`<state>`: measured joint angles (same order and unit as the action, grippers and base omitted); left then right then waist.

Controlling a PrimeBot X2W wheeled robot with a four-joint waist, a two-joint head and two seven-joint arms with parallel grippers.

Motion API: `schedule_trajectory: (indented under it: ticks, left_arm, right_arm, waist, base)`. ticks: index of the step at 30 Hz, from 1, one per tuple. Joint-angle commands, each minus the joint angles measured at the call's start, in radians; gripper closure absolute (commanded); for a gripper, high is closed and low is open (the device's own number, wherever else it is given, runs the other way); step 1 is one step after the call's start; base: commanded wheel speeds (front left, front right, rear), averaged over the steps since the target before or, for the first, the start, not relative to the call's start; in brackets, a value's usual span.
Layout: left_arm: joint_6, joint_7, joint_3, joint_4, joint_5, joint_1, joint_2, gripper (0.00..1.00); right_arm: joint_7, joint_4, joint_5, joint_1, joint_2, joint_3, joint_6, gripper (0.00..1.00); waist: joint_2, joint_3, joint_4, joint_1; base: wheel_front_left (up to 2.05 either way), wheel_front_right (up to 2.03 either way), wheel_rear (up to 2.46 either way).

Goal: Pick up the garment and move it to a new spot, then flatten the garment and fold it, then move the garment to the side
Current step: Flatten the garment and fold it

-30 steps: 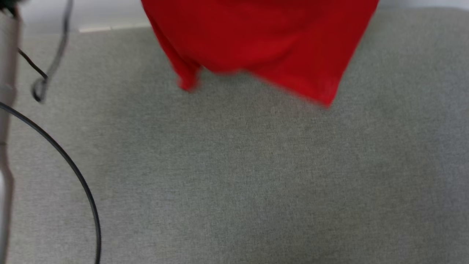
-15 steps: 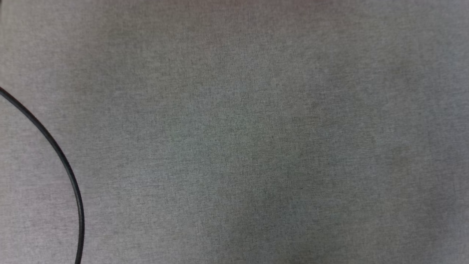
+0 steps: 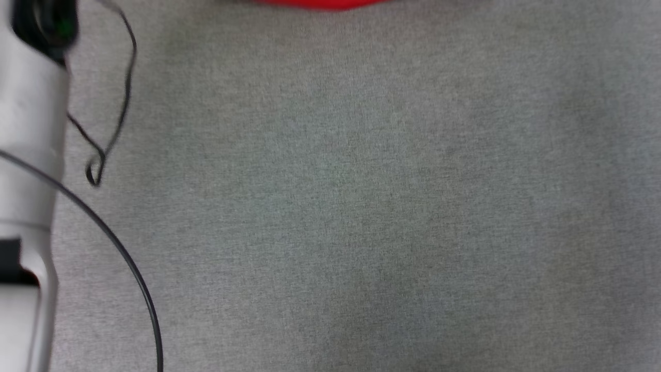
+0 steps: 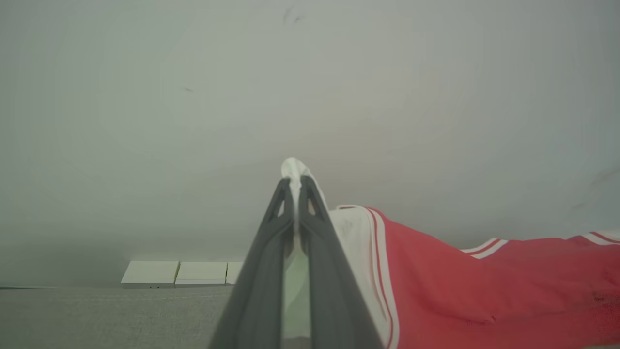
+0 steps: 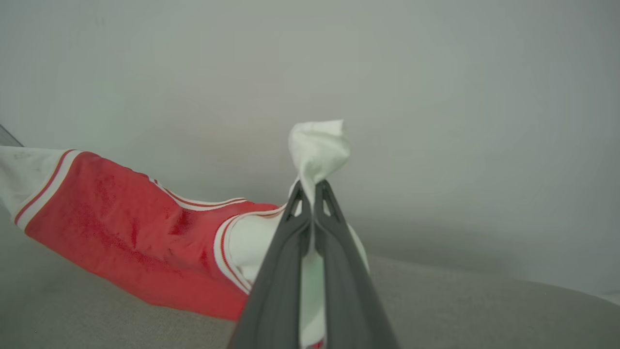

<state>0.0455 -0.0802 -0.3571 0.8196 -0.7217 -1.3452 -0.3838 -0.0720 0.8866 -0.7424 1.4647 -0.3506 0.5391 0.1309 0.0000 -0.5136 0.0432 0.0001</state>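
Now the soft red, white-sleeved jersey T-shirt hangs over the grey cloth surface, left and right jaws each clenched on a sleeve; mid-move, spreading it flat likely follows.

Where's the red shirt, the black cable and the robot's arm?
shirt (image 5: pixel 121 232), right wrist view, red body cloth.
cable (image 3: pixel 134 274), head view, middle of its curve.
arm (image 3: pixel 31 129), head view, pale forearm casing.

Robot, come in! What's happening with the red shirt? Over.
Left gripper shut on one white sleeve. Right gripper shut on the other. Soft red jersey T-shirt strung between them. Thin black cable left, apart.
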Motion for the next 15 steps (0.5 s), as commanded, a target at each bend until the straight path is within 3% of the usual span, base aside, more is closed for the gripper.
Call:
schedule_trajectory:
  ticks: [1,9,15]
  left_arm:
    - [0.011,-0.02,0.002,0.006,-0.015,0.071,-0.001,1.0]
    - [0.031,-0.105,0.015,-0.045,-0.069,0.468,-0.024,1.0]
    - [-0.024,-0.132,0.047,-0.196,-0.114,0.799,-0.056,1.0]
  right_arm:
    - [0.006,-0.005,-0.03,-0.076,-0.013,0.023,0.0,1.0]
    - [0.049,-0.1,-0.165,-0.454,-0.067,0.105,0.0,1.0]
    - [0.085,-0.198,-0.222,-0.724,-0.113,0.106,0.0,1.0]
  waist:
    - [0.0,0.051,-0.007,-0.0001]
    - [0.0,0.24,-0.009,-0.0001]
    - [0.0,0.354,-0.008,-0.0001]
  base:
    - [0.0,0.0,0.0]
    - [0.0,0.0,0.0]
    - [0.0,0.0,0.0]
